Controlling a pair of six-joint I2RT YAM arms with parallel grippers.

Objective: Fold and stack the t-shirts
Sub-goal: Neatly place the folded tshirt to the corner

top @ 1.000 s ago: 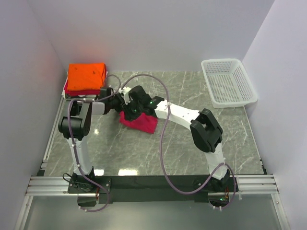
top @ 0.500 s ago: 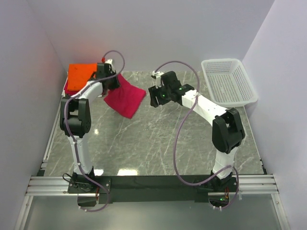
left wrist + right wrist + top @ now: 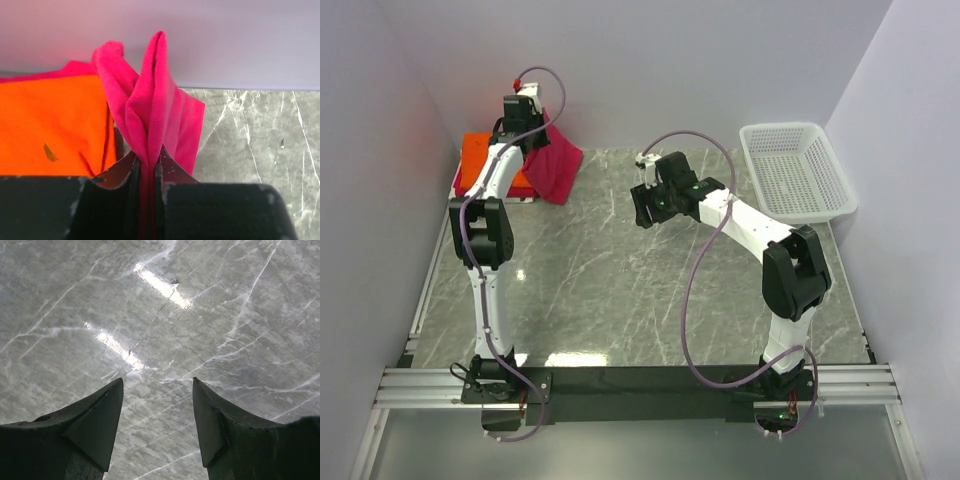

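orange t-shirt: folded flat in the far-left corner of the table, top of the stack; the left wrist view shows a smooth top face with a small dark speck and a thin dark crease.

pink-red layer: a strip showing under the near edge of the orange t-shirt; the left wrist view also shows pink cloth past the orange's far edge. How many garments lie below cannot be told.

left gripper: raised at the far end of the outstretched left arm, next to the stack's right edge. Its jaws are pinched tight on a fold of cloth, seen close in the wrist view.

crimson-pink t-shirt: held by the left gripper, hanging in a loose bunch just right of the stack, near the back wall. In the wrist view its folds rise out of the jaws and overlap the orange t-shirt's right edge. Whether its lower end touches the table cannot be told.

table: grey marble-patterned top with pale veins and light reflections.

right gripper: above mid-table, well apart from the shirts, pointing down; its jaws stand apart with only bare marble between them.

white mesh basket: far-right corner of the table.
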